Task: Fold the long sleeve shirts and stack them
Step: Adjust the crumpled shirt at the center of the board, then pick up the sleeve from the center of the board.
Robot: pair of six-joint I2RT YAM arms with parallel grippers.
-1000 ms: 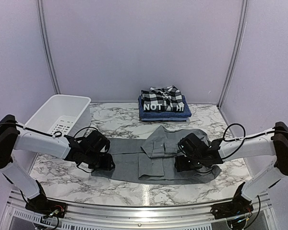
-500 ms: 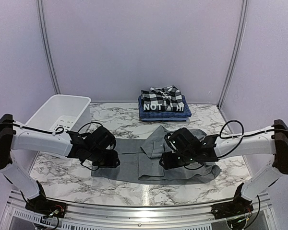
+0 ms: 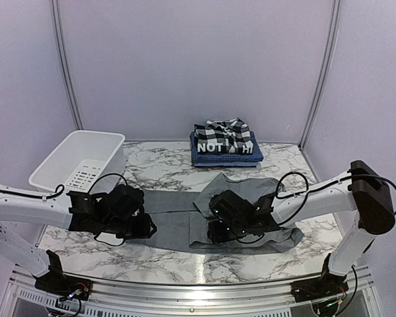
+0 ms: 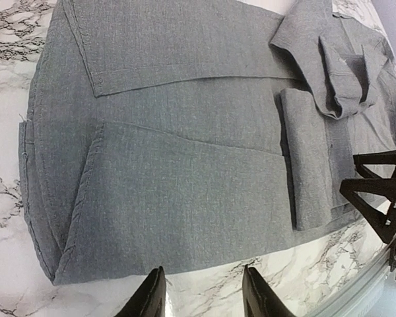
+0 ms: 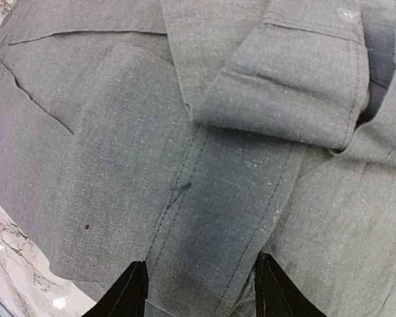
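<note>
The grey collared shirt (image 3: 185, 221) lies spread flat on the marble table, partly folded, with its collar at the middle. It fills the left wrist view (image 4: 185, 165) and the right wrist view (image 5: 204, 165). My left gripper (image 3: 140, 228) is open and empty at the shirt's left end; in its wrist view (image 4: 203, 294) the fingertips (image 4: 152, 297) hang over bare marble just off the hem. My right gripper (image 3: 218, 232) is open and empty, low over the shirt's button placket (image 5: 204, 218). The folded plaid, lettered black and blue checked shirts (image 3: 226, 144) are stacked at the back.
A white plastic tub (image 3: 79, 162) stands at the back left of the marble table (image 3: 158, 175). The table's metal front edge (image 3: 198, 284) runs close below the shirt. The right arm's black gripper shows at the right edge of the left wrist view (image 4: 383, 198).
My right gripper has moved left along the shirt, from its right part to the middle placket. My left gripper has drifted slightly left, staying at the shirt's left end.
</note>
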